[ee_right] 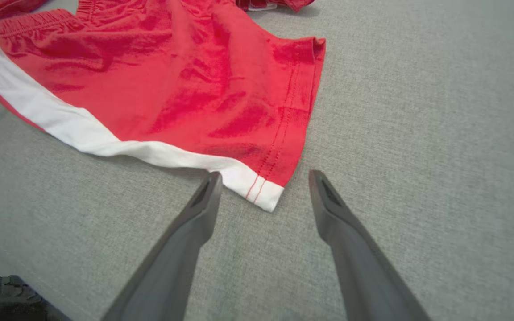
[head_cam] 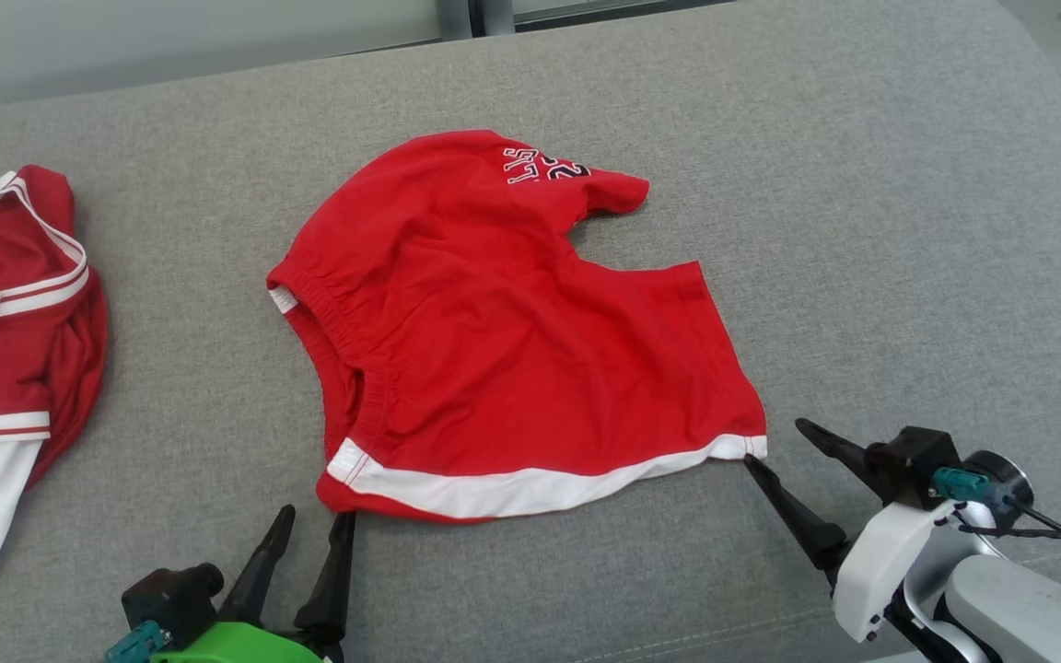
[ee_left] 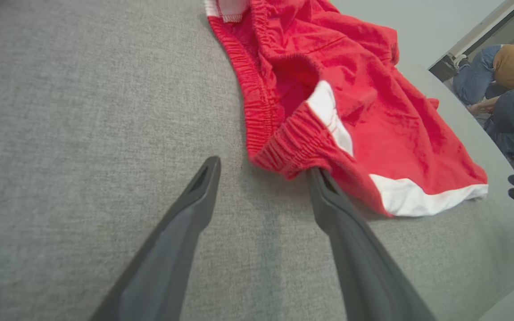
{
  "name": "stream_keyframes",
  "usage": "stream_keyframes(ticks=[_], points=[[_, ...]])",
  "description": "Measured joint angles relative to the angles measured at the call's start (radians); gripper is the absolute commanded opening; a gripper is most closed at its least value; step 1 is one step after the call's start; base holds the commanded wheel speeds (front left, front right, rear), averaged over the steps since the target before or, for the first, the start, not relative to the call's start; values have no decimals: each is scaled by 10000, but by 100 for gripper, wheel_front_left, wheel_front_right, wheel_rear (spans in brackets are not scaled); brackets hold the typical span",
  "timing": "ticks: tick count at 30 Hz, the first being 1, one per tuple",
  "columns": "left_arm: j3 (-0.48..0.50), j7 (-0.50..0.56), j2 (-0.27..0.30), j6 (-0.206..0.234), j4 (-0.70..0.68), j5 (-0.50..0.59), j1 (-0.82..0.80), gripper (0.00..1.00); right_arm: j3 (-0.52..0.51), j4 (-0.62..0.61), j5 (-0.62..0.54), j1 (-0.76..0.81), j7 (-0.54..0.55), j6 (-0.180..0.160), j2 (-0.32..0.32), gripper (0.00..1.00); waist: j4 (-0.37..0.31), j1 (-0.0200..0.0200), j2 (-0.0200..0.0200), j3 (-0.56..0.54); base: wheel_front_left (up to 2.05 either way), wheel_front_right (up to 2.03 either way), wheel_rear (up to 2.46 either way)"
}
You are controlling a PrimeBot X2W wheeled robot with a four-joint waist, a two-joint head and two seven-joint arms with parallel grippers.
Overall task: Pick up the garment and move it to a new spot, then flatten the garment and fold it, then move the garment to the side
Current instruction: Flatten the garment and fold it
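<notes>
**Round the edges of the cloth**

A grey woven surface (head_cam: 862,230) spreads wide. At its left edge lies a crumpled red-and-white top (head_cam: 5,368) with striped trim. Past the surface's far edge there is a person (ee_left: 507,89) in blue jeans and a mustard top. Something black and treaded (ee_right: 2,294) sits low beside the surface.

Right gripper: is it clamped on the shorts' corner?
No, the right gripper is open; the shorts' white corner lies loose between its fingers.
</notes>
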Motion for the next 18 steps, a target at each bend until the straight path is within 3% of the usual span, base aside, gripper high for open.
stream_keyframes(ticks=[8, 18], points=[[-196, 125, 272, 0, -719, 322, -27, 100, -272, -77, 405, 387, -2, -38, 46, 100, -43, 0, 0, -89, 0, 0, 0], [-441, 1822, 1114, 466, -1225, 629, 51, 100, -150, -63, 493, 405, -2, -38, 336, 100, -171, 0, 0, -199, 0, 0, 0]])
